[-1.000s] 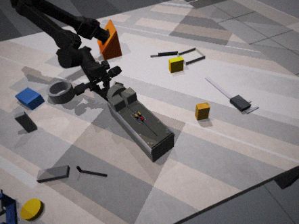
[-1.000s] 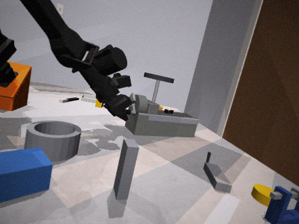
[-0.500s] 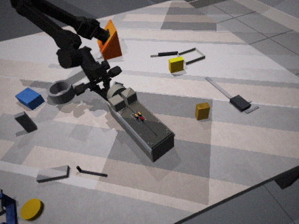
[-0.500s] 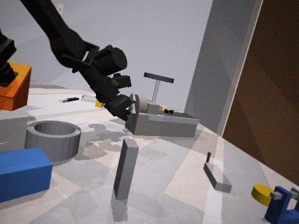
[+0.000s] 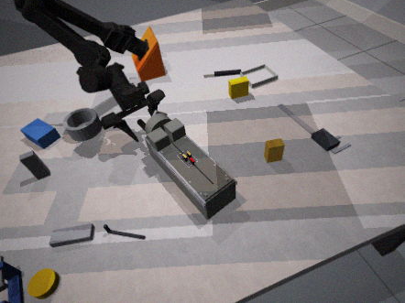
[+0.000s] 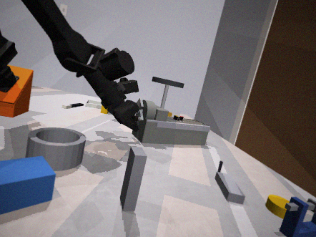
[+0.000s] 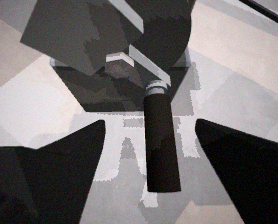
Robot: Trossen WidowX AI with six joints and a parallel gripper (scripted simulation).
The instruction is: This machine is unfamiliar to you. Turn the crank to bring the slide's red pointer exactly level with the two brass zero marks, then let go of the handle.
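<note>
The grey machine box (image 5: 190, 176) (image 6: 175, 133) carries a slotted top with the small red pointer (image 5: 192, 160) beside two brass marks (image 5: 184, 156). The pointer appears slightly offset from the marks towards the box's far end; the exact offset is too small to read. The crank's dark handle (image 7: 162, 150) (image 5: 141, 124) sticks out from the crank arm at the near end. My gripper (image 7: 150, 124) (image 5: 146, 126) is open around the handle, with a visible gap on both sides. In the exterior view the fingers hide the handle.
A grey ring (image 5: 82, 124) (image 6: 55, 150), a blue block (image 5: 40, 133) and an upright grey block (image 6: 133, 178) are near the arm. An orange wedge (image 5: 153, 63) stands behind it. Yellow blocks (image 5: 238, 88) (image 5: 274, 150) and a flat-headed tool (image 5: 325, 139) lie beyond the machine.
</note>
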